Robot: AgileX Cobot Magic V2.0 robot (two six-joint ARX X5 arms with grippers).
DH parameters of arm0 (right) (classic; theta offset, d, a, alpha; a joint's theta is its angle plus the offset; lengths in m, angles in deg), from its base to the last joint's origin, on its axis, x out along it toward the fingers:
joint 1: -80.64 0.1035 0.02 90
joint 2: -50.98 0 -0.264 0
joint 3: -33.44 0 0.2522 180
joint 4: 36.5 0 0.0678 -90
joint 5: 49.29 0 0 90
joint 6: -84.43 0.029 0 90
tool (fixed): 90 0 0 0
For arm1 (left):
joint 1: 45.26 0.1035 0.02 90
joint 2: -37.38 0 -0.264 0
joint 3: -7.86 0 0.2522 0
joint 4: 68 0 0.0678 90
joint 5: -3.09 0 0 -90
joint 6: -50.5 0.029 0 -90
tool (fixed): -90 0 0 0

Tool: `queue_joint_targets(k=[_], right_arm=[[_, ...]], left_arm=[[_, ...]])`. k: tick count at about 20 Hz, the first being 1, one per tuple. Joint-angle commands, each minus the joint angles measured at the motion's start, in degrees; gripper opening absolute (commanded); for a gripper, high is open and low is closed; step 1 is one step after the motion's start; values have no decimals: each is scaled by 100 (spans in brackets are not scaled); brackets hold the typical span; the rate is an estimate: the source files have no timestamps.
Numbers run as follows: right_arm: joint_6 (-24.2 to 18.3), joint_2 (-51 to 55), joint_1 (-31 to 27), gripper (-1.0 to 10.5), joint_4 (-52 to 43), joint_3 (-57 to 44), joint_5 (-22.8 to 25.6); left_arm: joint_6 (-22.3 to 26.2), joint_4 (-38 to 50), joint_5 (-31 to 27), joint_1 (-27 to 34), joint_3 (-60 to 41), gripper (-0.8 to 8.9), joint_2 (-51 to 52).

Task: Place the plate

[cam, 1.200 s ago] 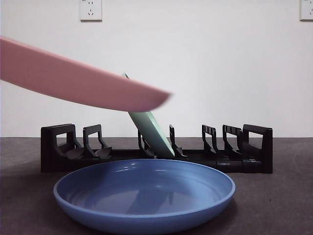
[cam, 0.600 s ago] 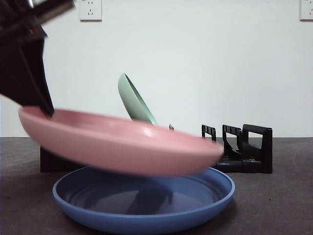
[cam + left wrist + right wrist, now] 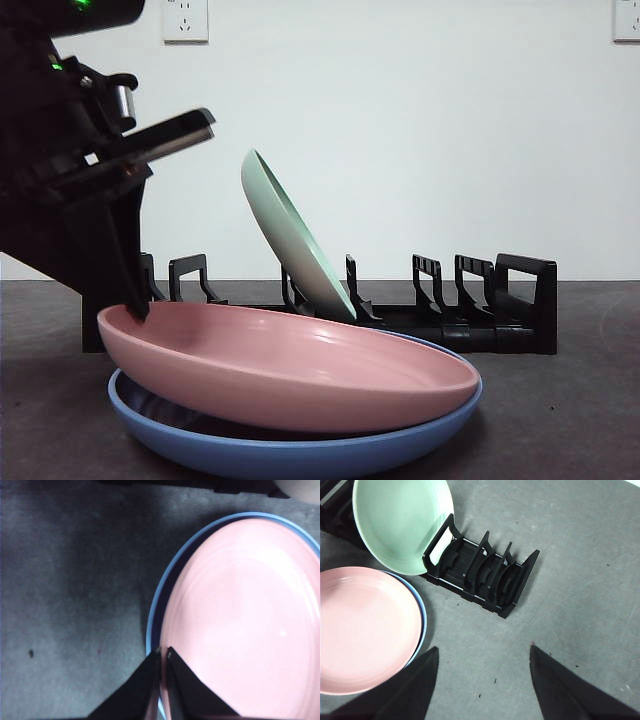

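A pink plate (image 3: 300, 365) lies in a blue plate (image 3: 300, 455) at the table's front, its left side raised a little. My left gripper (image 3: 130, 305) is at that left rim, and in the left wrist view the left gripper (image 3: 162, 655) is shut on the edge of the pink plate (image 3: 245, 620), over the blue plate's rim (image 3: 152, 625). A green plate (image 3: 290, 230) leans in a black rack (image 3: 500, 310) behind. My right gripper (image 3: 484, 650) hangs open high over the table, looking down on the pink plate (image 3: 365, 627), the green plate (image 3: 402, 522) and the rack (image 3: 480, 572).
The rack has several upright dividers to the right of the green plate and some to its left. Dark grey table surface (image 3: 580, 580) lies around the rack. A white wall with sockets (image 3: 185, 20) stands behind.
The pink plate has come down from above the rack, tilted, to lie in the blue plate. My left arm has lowered with it into view at the left.
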Motion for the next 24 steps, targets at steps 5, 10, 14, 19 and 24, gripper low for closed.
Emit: queue_joint_targets(k=[5,10,14,19,24], right_arm=[[55,-39,46,290,-55,122,26],[57,-39,46,290,-50,122,26],[76,-42,46,290,-50,122,11],[81,-63,46,290,-61,122,-22],[149,-323,-9,290,-341,122,-529]], left_arm=[[101,87,-4,-55,42,176,-142],[304,-310,-4,0,216,264,383],[1161,-1193,-146,337,940,264,1438],[2730,-2588,-863,1021,2129,264,2594],[2841,-3560,-962,1440,2199,264,3661]])
